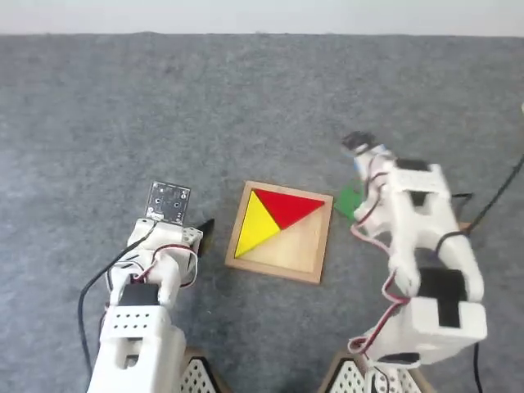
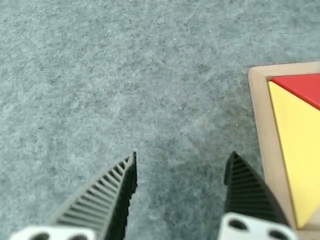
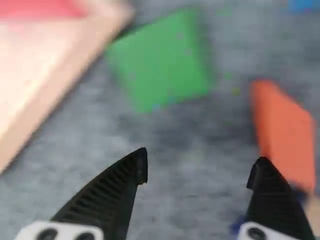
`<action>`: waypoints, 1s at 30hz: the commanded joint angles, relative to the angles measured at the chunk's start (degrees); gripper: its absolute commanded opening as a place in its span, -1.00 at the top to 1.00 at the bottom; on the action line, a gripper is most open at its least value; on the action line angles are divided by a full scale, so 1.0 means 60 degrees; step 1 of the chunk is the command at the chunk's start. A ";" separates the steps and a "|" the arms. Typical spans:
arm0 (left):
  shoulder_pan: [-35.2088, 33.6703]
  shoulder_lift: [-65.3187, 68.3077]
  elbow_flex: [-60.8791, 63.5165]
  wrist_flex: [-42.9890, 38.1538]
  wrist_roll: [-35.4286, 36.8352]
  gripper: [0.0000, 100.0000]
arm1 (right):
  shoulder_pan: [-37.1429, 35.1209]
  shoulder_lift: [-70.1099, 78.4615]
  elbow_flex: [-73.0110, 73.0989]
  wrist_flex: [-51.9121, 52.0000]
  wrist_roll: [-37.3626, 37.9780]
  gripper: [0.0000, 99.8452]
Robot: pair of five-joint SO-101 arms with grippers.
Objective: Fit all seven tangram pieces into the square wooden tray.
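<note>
The square wooden tray lies on the grey carpet between the two arms. Two pieces sit in it: a red triangle along its far edge and a yellow triangle along the side toward the left arm, meeting edge to edge. The rest of the tray floor is bare wood.

The left gripper hangs over the carpet with its jaws apart, and only carpet shows in the gap between them. One corner of the tray lies ahead of these jaws and off to the outer side of one finger. That side of the tray rim runs back close past the finger. The yellow triangle is the nearer piece to this finger, and the red one lies farther ahead.

The right gripper also has its jaws apart and holds nothing. A green square lies flat on the carpet ahead of the gap, apart from both fingertips and just beside the tray's edge. An orange piece lies ahead of one finger and runs back almost to its tip; its exact shape is too blurred to tell. The tray's edge lies ahead and beyond the outer side of the other finger. A bit of blue shows farther ahead, beyond the orange piece.
</note>
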State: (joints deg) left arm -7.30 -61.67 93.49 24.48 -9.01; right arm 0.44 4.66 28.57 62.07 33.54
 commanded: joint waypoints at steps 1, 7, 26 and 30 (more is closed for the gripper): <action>0.0029 -0.0176 -0.0066 -0.0220 -0.0088 0.44 | 0.0989 0.0667 -0.1993 -0.0007 -0.0161 0.35; 0.0029 -0.0176 -0.0066 -0.0220 -0.0088 0.44 | 0.1106 0.2952 -0.4894 0.0740 -0.0220 0.35; 0.0029 -0.0176 -0.0066 -0.0220 -0.0088 0.44 | 0.0945 0.7304 -1.1839 0.3509 -0.2242 0.46; 0.0029 -0.0176 -0.0066 -0.0220 -0.0088 0.44 | 0.1546 0.7568 -1.1839 0.3846 -0.2549 0.70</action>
State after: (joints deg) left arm -7.30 -61.67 93.49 24.48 -9.01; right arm 6.07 50.20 -39.47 82.99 20.26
